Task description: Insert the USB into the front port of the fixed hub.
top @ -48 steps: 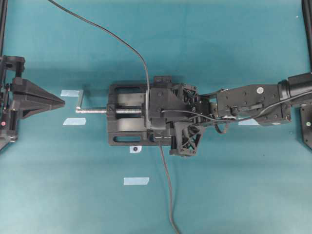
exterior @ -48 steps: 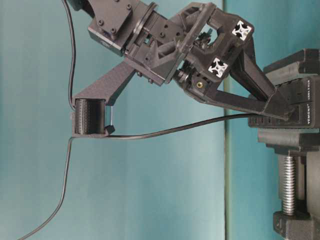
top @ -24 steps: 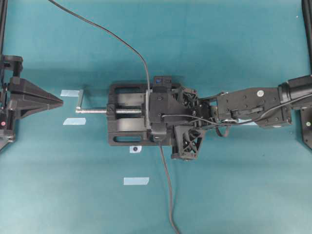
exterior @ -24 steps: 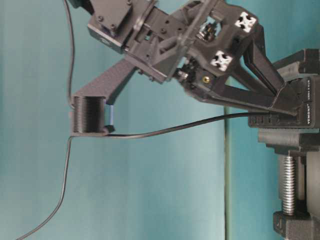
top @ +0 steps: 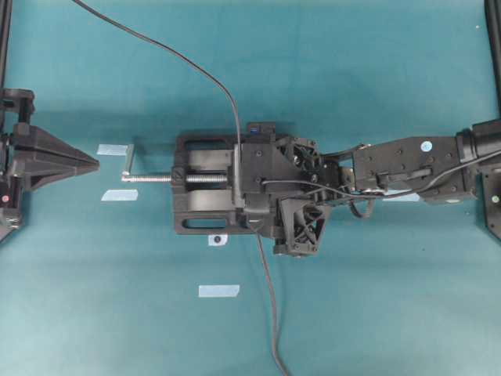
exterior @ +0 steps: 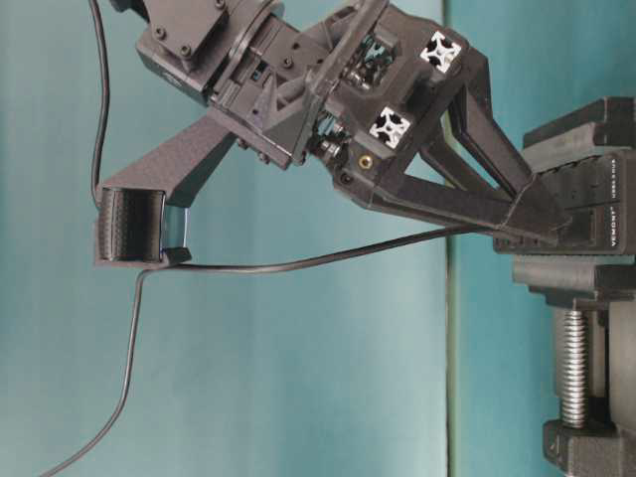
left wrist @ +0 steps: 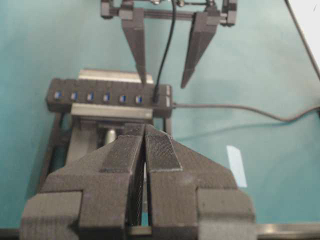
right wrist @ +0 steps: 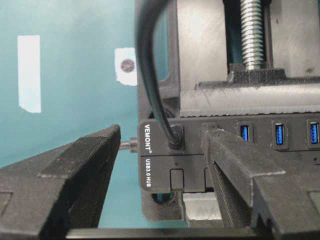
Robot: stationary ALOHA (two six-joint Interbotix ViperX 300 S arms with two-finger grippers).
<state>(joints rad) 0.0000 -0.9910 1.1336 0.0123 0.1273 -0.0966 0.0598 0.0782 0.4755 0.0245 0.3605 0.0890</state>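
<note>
The USB (right wrist: 175, 136) is sitting in the hub (right wrist: 165, 165) between the right gripper's (right wrist: 160, 150) wide-spread jaws — hub reading "VEMONT USB3.0 HUB"; the left gripper's (left wrist: 145, 150) jaws are pressing together.

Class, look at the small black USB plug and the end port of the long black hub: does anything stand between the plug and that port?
Nothing visible does. The small black USB plug already sits in the end port of the long black hub, and the right gripper stands open, one finger on each side of it, touching nothing that shows.
</note>
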